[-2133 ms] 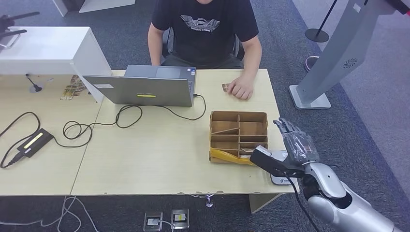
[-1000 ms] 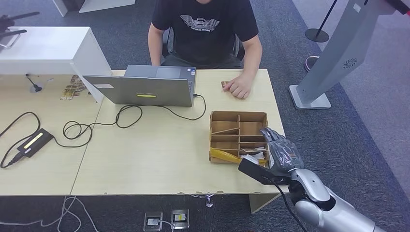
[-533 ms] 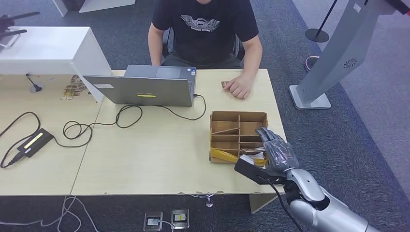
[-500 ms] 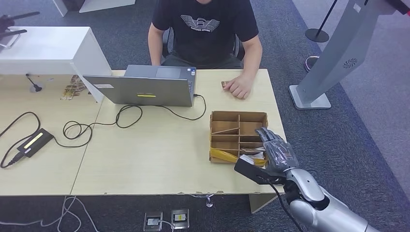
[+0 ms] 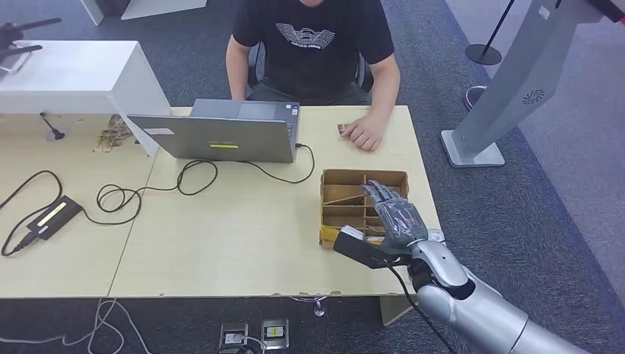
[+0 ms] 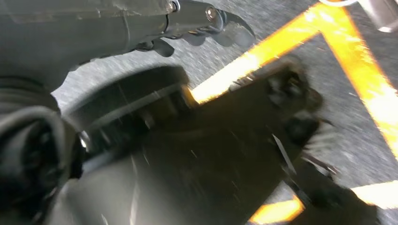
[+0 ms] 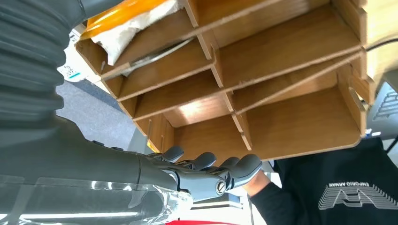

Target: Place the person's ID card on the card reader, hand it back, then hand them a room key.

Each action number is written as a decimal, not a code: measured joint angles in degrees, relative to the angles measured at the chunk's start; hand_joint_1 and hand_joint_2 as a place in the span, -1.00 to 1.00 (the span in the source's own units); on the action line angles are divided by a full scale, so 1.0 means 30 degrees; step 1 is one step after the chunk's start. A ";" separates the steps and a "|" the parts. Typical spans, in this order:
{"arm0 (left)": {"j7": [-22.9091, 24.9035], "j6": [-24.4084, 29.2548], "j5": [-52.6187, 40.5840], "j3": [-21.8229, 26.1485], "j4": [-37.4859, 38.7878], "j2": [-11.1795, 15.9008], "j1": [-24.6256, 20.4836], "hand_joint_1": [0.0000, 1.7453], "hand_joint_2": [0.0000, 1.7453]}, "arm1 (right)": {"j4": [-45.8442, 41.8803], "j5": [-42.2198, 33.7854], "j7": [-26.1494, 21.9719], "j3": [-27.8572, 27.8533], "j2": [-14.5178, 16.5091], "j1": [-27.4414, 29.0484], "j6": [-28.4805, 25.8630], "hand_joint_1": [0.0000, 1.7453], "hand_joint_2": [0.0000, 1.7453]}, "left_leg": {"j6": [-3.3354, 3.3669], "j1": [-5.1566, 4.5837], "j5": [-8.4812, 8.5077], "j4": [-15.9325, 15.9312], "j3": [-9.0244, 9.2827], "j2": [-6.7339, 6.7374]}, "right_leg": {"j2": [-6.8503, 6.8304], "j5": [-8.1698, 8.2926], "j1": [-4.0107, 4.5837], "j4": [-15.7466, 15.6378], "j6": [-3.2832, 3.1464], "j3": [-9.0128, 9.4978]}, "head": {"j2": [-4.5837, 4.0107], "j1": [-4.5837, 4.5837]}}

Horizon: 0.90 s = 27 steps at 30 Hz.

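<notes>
Right hand (image 5: 396, 215) hovers over the brown cardboard divider box (image 5: 346, 193), fingers straight and slightly apart, holding nothing. Thin slotted partitions split the box into rectangular cells; an orange-and-white packet (image 5: 343, 237) lies in the near row. Across the pale wooden desk (image 5: 243, 221), a seated person's hand (image 5: 365, 135) rests on a small card (image 5: 343, 131), near the far edge. White lettering on the person's black shirt (image 5: 309, 37) reads "EMPORIO ARMANI". Left hand (image 6: 206, 21) is open.
</notes>
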 joint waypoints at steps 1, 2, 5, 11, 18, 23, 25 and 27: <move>0.0000 0.0005 -0.0005 -0.0217 0.0004 -0.0024 -0.0037 -1.00 -1.00 | 0.0062 0.0000 0.0013 0.0044 0.0058 -0.0005 -0.0009 -1.00 1.00 | -0.0003 0.0001 -0.0002 0.0000 0.0001 0.0009 | 0.0013 0.0000 0.0001 0.0000 0.0000 -0.0008 | 0.0000 -0.0004; 0.0000 0.0029 -0.0009 -0.0415 0.0007 -0.0031 -0.0061 -1.00 -1.00 | 0.0118 0.0000 0.0022 0.0078 0.0111 -0.0007 -0.0016 -1.00 1.00 | -0.0005 0.0002 -0.0004 0.0000 0.0000 0.0015 | 0.0021 -0.0001 0.0003 0.0001 -0.0001 -0.0016 | 0.0000 -0.0007; 0.0000 0.0082 -0.0023 -0.0905 0.0015 -0.0053 -0.0129 -1.00 -1.00 | 0.0295 0.0009 0.0047 0.0157 0.0209 -0.0036 -0.0040 -1.00 1.00 | -0.0005 0.0008 -0.0004 0.0000 -0.0008 0.0011 | 0.0016 -0.0005 0.0009 0.0002 -0.0006 -0.0023 | 0.0000 -0.0005; 0.0000 0.0018 -0.0064 -0.1580 0.0011 -0.0193 -0.0196 -1.00 -1.00 | 0.0579 0.0044 0.0197 0.0375 0.0420 -0.0105 -0.0060 -1.00 1.00 | -0.0005 0.0006 -0.0004 0.0000 -0.0008 0.0023 | 0.0023 -0.0003 0.0005 0.0000 -0.0003 -0.0017 | 0.0000 -0.0002; 0.0000 0.0018 -0.0064 -0.1962 0.0015 -0.0217 -0.0217 -1.00 -1.00 | 0.0892 0.0044 0.0229 0.0479 0.0581 -0.0169 -0.0055 -1.00 1.00 | -0.0005 0.0005 -0.0003 0.0001 -0.0004 0.0023 | 0.0024 0.0000 0.0005 0.0001 -0.0001 -0.0017 | 0.0000 -0.0002; 0.0000 0.0018 -0.0064 -0.2225 0.0015 -0.0229 -0.0233 -1.00 -1.00 | 0.1098 0.0044 0.0235 0.0521 0.0672 -0.0202 -0.0056 -1.00 1.00 | -0.0005 0.0006 -0.0004 0.0000 -0.0004 0.0023 | 0.0024 -0.0001 0.0006 0.0001 -0.0002 -0.0017 | 0.0000 -0.0002; 0.0000 0.0018 -0.0064 -0.2276 0.0015 -0.0229 -0.0236 -1.00 -1.00 | 0.1182 0.0044 0.0240 0.0523 0.0695 -0.0210 -0.0056 -1.00 1.00 | -0.0005 0.0006 -0.0004 0.0000 -0.0005 0.0023 | 0.0024 -0.0001 0.0006 0.0001 -0.0002 -0.0017 | 0.0000 -0.0002; 0.0000 0.0018 -0.0064 -0.2310 0.0015 -0.0233 -0.0238 -1.00 -1.00 | 0.1262 0.0046 0.0248 0.0534 0.0726 -0.0225 -0.0055 -1.00 1.00 | -0.0005 0.0006 -0.0004 0.0000 -0.0005 0.0023 | 0.0024 -0.0001 0.0006 0.0001 -0.0002 -0.0017 | 0.0000 -0.0002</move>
